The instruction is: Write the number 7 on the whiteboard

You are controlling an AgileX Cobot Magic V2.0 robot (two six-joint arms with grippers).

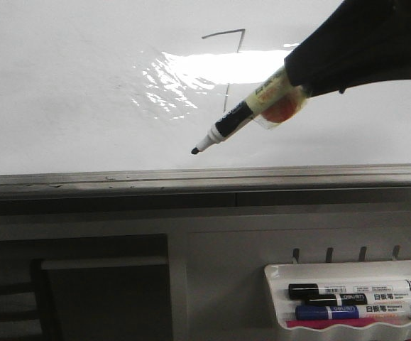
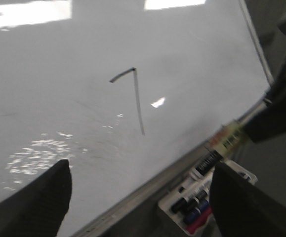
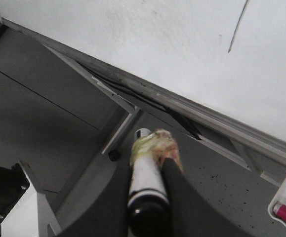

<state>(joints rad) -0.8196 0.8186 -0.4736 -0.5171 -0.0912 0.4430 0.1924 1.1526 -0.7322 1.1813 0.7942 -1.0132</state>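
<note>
Your right gripper (image 1: 280,103) is clamped on the whiteboard marker (image 1: 242,114), tip off the whiteboard (image 1: 63,85) since the number 7 (image 2: 133,96) looks finished; left gripper (image 2: 138,197) gapes empty.

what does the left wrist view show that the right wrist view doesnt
Only the left wrist view shows the whole number 7, top stroke and downstroke, plus the left gripper with its dark fingers spread apart and nothing between them.

Only the right wrist view shows the right gripper from behind, shut on the marker, and the grey surface below the board's rail.

Both show the whiteboard, its grey lower rail, the held marker, the marker tray and at least the tail of the 7's downstroke.
</note>
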